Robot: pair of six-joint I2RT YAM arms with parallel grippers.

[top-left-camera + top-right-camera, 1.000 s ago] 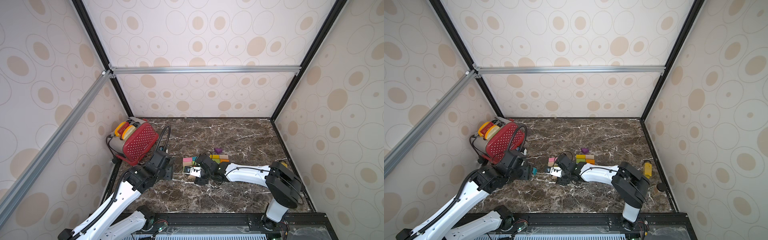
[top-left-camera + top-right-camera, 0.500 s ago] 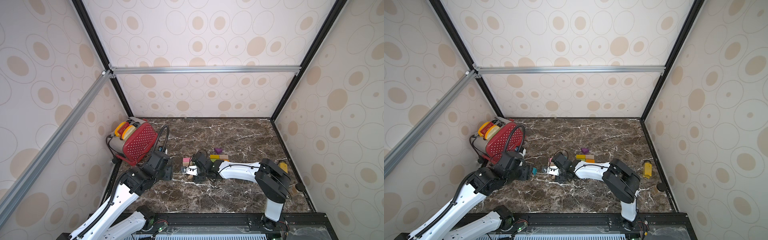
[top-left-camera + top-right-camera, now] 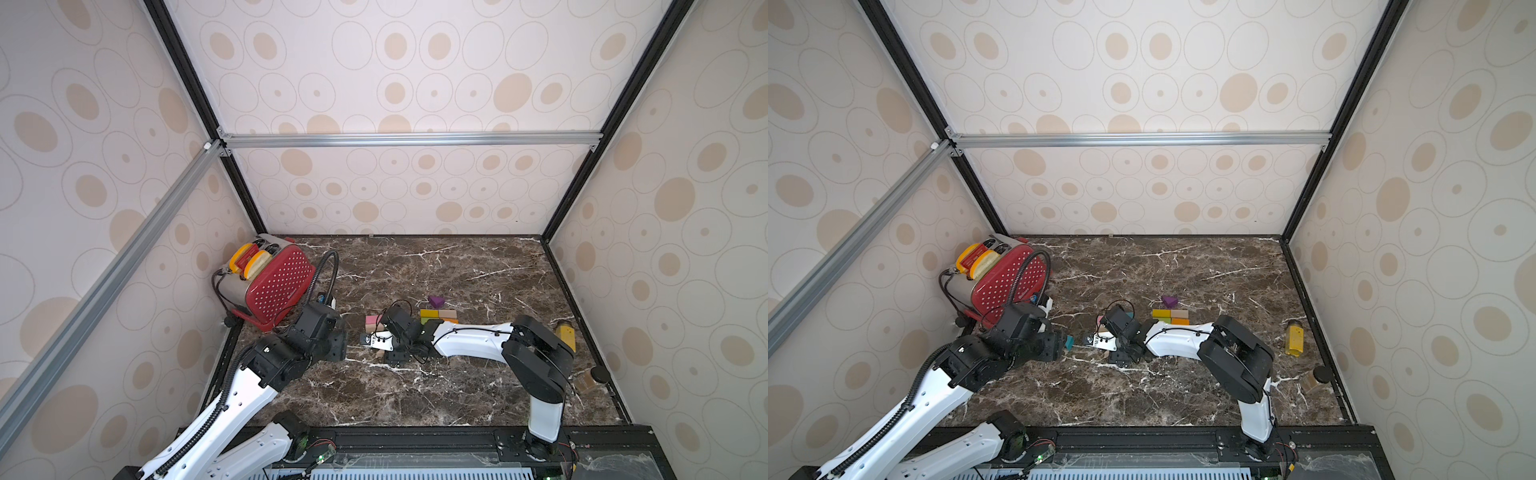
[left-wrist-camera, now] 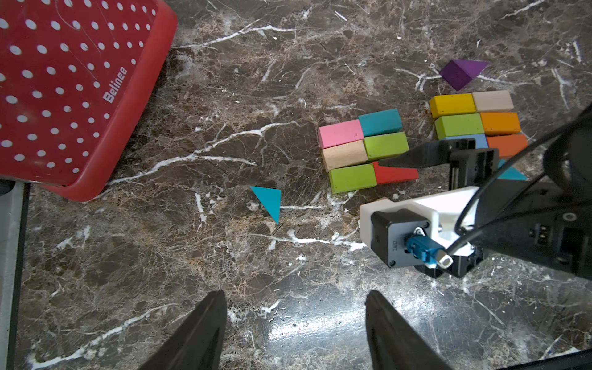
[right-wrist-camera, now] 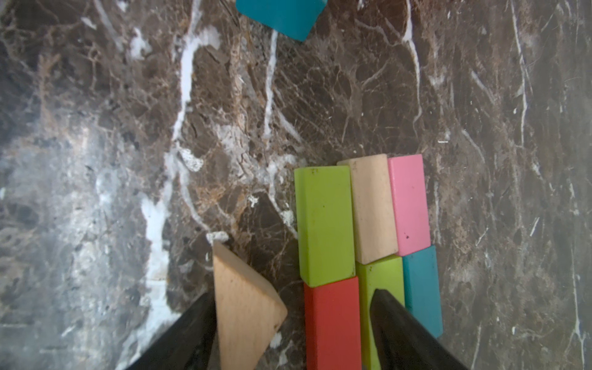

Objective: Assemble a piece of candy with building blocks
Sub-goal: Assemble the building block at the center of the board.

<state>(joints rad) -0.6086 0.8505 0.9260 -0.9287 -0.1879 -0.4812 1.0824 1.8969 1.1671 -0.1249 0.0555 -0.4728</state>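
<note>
On the counter six bricks form the candy's middle (wedge ends unattached); left end effector gapes empty, right end effector spreads beside a tan wedge.

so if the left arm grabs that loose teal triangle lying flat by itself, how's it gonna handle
The teal triangle looks like rigid painted wood, so it probably won't flex or crush. It lies flat and low on the marble table, so it is unlikely to roll or tip, but likely to slide if nudged. Its slanted edges may squirt out of the jaws of the left gripper unless two stable faces are gripped.

Roughly twelve bricks, four wedges, one toaster, two jars
</note>
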